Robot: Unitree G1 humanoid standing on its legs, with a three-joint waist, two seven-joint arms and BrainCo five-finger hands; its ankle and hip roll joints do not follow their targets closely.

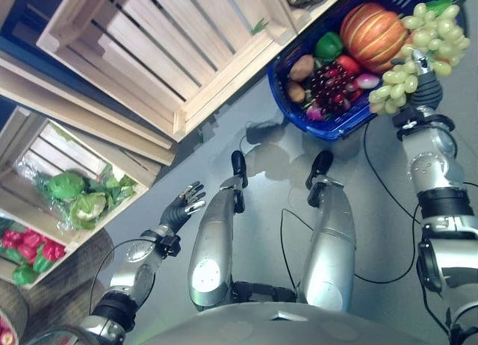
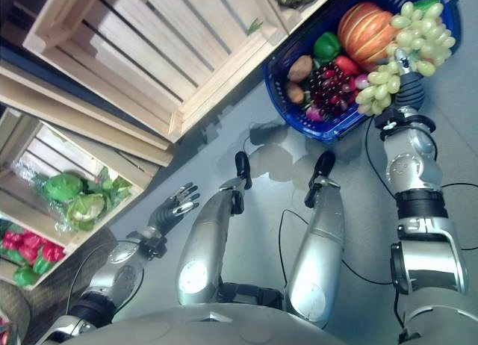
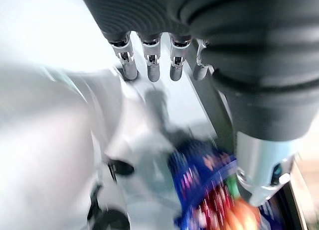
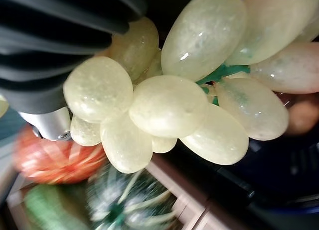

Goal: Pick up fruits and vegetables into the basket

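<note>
A blue basket (image 1: 337, 127) stands on the grey floor at the upper right. It holds an orange pumpkin (image 1: 372, 30), a green pepper (image 1: 327, 45), a brown potato (image 1: 301, 67) and dark red grapes (image 1: 334, 87). My right hand (image 1: 424, 87) is at the basket's right rim, shut on a bunch of green grapes (image 1: 422, 42) that hangs over the basket. Up close, the green grapes (image 4: 169, 110) press against the right hand (image 4: 50, 65). My left hand (image 1: 183, 205) hovers open over the floor at the lower left, holding nothing, its fingers (image 3: 149, 60) straight.
A large empty wooden crate (image 1: 172, 54) lies to the left of the basket. Another crate (image 1: 33, 162) at the left holds green cabbages (image 1: 75, 197) in plastic. Red vegetables (image 1: 30, 248) lie in a crate below it. Open grey floor lies in front of the crates and the basket.
</note>
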